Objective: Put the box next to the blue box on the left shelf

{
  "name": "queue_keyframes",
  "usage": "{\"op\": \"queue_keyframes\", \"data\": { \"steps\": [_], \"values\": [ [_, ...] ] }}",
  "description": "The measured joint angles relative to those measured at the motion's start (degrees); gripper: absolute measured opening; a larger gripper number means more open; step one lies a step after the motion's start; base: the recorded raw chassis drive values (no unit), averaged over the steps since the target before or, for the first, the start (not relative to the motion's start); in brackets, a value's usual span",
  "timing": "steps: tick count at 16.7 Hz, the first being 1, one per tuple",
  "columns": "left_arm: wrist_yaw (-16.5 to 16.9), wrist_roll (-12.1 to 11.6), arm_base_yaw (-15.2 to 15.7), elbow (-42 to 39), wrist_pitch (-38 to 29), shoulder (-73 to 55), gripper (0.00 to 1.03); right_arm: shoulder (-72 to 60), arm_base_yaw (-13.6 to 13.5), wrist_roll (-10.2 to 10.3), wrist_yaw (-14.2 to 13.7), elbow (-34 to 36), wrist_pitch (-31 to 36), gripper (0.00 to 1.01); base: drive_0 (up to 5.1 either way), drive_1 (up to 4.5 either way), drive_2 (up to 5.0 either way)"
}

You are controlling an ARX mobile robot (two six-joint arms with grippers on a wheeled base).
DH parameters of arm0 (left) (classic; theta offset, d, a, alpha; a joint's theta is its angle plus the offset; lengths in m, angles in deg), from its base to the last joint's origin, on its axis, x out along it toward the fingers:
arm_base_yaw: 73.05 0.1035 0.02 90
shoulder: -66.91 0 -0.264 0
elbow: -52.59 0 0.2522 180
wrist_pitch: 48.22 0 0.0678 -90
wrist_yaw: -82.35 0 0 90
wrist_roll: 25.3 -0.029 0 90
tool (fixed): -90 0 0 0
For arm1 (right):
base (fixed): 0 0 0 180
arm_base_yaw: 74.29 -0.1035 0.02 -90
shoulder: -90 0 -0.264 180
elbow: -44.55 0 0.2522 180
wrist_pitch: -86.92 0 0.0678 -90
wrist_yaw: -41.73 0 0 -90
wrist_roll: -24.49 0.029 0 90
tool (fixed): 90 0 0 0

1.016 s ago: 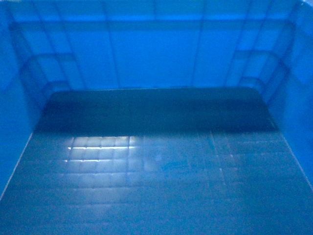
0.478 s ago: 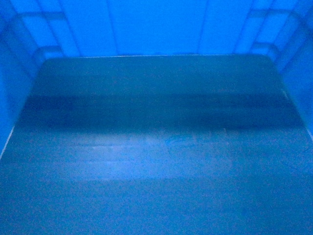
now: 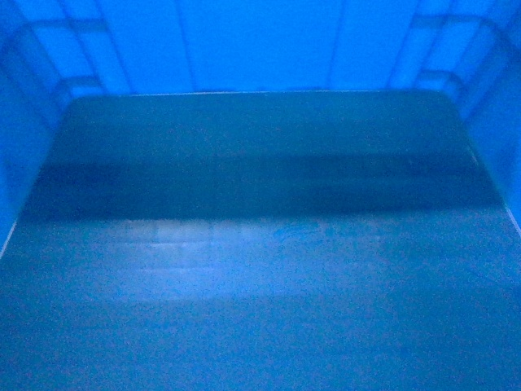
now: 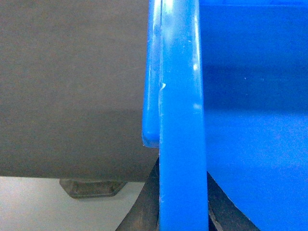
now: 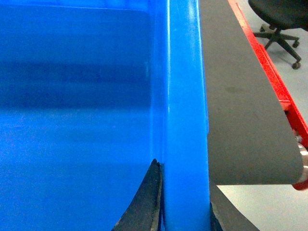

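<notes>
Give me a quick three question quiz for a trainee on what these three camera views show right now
1. True or false: the box has parts lying inside it.
2. What do the right gripper's fingers straddle? A) the box's rim B) the red frame C) the office chair
3. Fill in: beside the box in the right wrist view runs a grey ____.

Key: 1 false, the floor is bare; 2 A; 3 belt.
</notes>
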Motion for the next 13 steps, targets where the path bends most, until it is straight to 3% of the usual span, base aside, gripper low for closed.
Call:
{"op": "queue_keyframes", "data": {
  "steps": [13],
  "values": [
    [0.07,0.00,-0.02,0.00,-0.07,-0.11,0.07,0.00,0.00,0.00,-0.17,0.00,-0.15,0.10,-1.5,-1.49,-1.5]
  ]
}}
